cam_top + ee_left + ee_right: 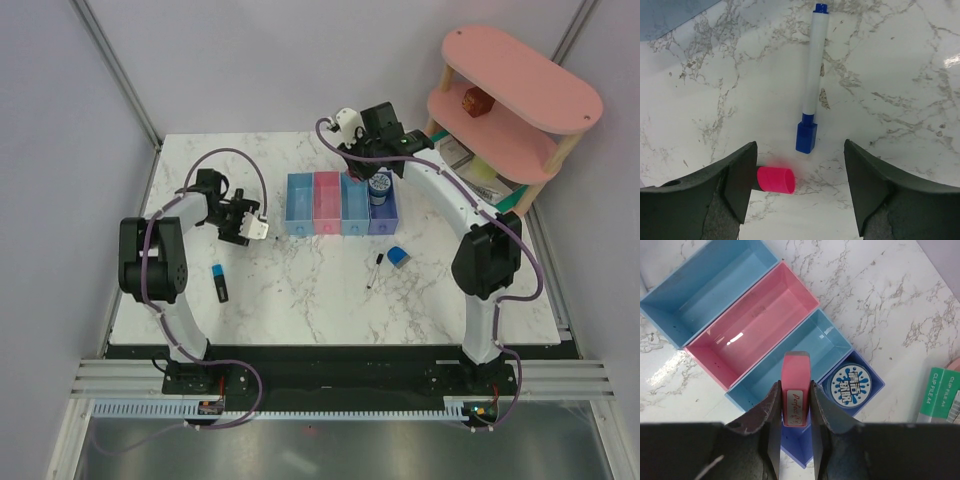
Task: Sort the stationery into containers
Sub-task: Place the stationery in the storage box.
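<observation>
Pink eraser [795, 390] above blue bin [836, 330] rim

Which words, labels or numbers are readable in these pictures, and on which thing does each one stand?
"CLIP FILE A4": on the green package at the right edge.
"Perfect", seemingly, in cursive: on the white label of the pink eraser; the rest is too small.
On the tape roll: blue and white signs, not readable.
On the pen: no print visible.

Left arm bends low, left gripper [800, 167] agape; right arm stretches forward, right gripper [794, 390] pinching a pink eraser [795, 367].
</observation>
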